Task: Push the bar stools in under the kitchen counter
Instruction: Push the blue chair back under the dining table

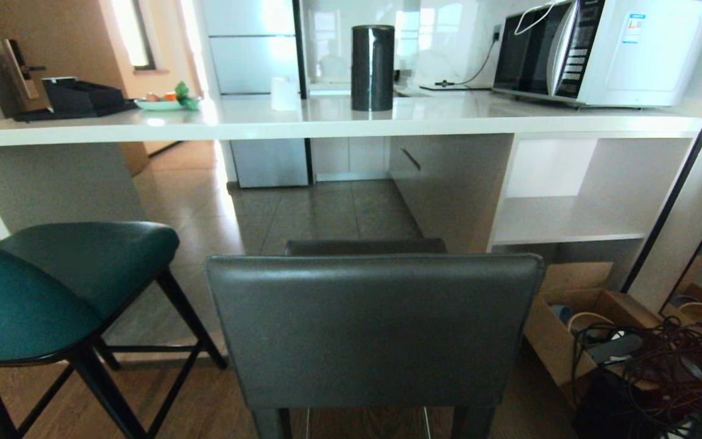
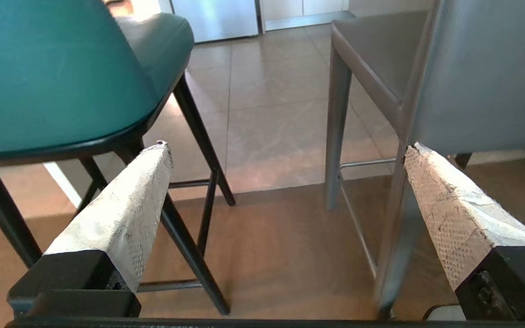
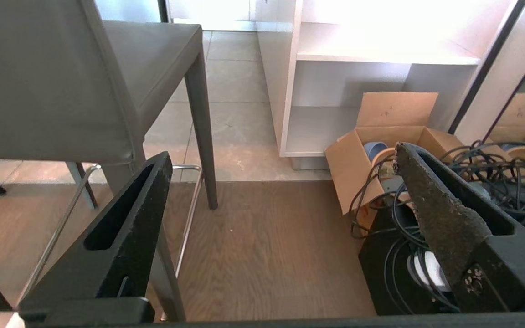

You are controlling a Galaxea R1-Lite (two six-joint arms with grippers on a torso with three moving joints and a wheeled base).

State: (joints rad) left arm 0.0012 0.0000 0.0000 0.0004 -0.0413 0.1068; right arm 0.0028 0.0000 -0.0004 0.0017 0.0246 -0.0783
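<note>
Directly ahead in the head view, the dark grey stool (image 1: 375, 329) stands with its rectangular back toward the camera and its seat pointing at the opening beneath the counter (image 1: 326, 119); only the far edge of the seat reaches toward that opening, and the stool's back and legs are on the wooden floor short of the tile. To its left, the teal stool (image 1: 52, 286) with thin black legs is also out from under the white slab top and turned at an angle, its rounded back nearest the camera. Neither arm shows in the head view. From the left wrist view, the left end effector (image 2: 285, 150) hangs low between the two stools, its pale padded fingers (image 2: 126, 205) spread wide with nothing between them; the teal stool lies off one finger and the grey stool's leg and back off the other, neither touched. From the right wrist view, the right end effector (image 3: 280, 157) likewise has its black fingers (image 3: 121, 228) wide apart and empty, over bare wooden floor beside the grey stool. On the counter stand a black cylinder (image 1: 373, 67), a microwave (image 1: 601, 52) and a plate of food (image 1: 165, 102). Under the open white shelves (image 1: 570, 219) sits a cardboard box (image 1: 576, 317) next to a tangle of dark cables (image 1: 674, 366).
</note>
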